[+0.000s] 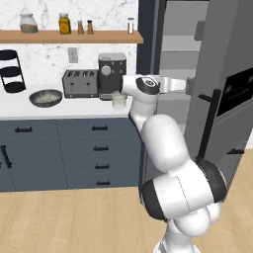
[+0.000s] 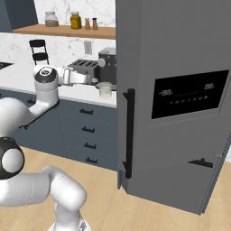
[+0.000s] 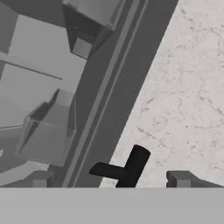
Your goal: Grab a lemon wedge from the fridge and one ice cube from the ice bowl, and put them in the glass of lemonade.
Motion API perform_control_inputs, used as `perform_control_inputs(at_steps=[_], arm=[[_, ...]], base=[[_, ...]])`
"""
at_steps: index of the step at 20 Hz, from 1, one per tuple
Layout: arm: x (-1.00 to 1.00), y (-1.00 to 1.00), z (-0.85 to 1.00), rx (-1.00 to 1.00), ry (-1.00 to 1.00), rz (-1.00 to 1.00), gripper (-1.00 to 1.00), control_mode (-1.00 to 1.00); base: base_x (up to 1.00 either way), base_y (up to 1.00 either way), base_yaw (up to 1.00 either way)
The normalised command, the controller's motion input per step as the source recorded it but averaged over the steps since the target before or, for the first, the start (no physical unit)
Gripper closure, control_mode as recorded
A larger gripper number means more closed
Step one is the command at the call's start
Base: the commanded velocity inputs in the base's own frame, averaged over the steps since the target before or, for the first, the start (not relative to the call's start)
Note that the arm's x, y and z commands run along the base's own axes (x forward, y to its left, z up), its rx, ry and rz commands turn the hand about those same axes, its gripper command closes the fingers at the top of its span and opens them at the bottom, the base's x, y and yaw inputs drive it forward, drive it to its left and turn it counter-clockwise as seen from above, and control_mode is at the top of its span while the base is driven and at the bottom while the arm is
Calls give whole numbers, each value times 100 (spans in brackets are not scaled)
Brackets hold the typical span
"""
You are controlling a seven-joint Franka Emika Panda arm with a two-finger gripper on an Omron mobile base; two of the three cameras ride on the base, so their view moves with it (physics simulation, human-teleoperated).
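Your marble-backed kitchen has the white bench (image 1: 20, 111) carrying the ice bowl (image 1: 45, 98) and, by the coffee machine (image 1: 111, 75), the glass of lemonade (image 1: 118, 100). The fridge (image 2: 180, 54) stands with its door swung open and the arm reaching towards the door's edge. The claw stands open, and no lemon wedge is discernible; judging by this, nothing is fetched yet, so both pickups remain
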Motion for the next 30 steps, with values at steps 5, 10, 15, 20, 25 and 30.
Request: perform_control_inputs(at_steps=[5,10,15,20,25,30], arm=[[25,-45,-35,0,0,-13,-100,-100],[32,-53,-30,0,0,-13,-100,-100],[22,-41,-15,0,0,-11,-100,-100],[-6,-76,-9,1,0,-9,-100,-100],[-19,-93,-5,3,0,-9,-100,-100],[-48,-97,-3,7,0,-11,-100,-100]], base=[[0,0,0],[0,0,0],[0,0,0],[0,0,0],[0,0,0],[0,0,0]])
